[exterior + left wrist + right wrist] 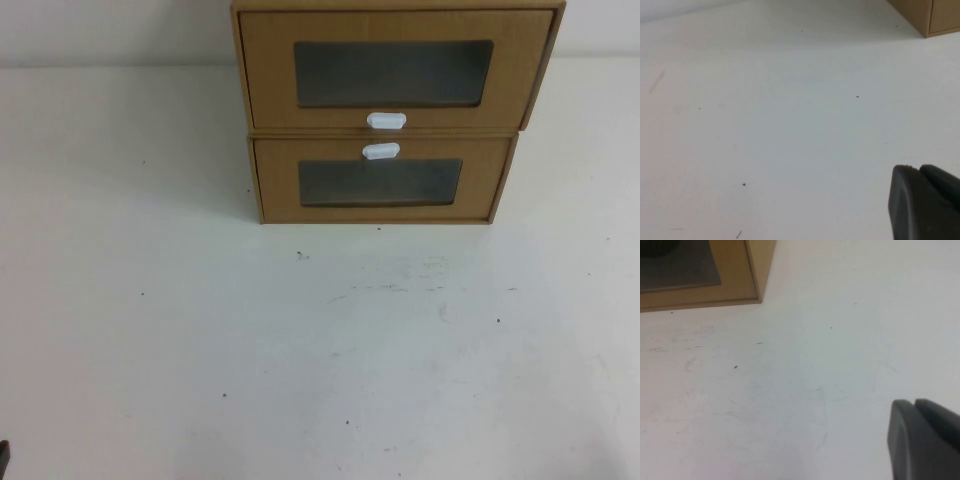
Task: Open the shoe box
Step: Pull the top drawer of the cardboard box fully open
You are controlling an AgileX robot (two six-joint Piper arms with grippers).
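You face two tan cardboard shoe boxes stacked at the far side of the white table, a little right of centre. The upper box and the lower box each show a dark rectangular window and a white pull tab. The upper tab sits at its front's bottom edge, the lower tab at its top edge. Both fronts are closed.
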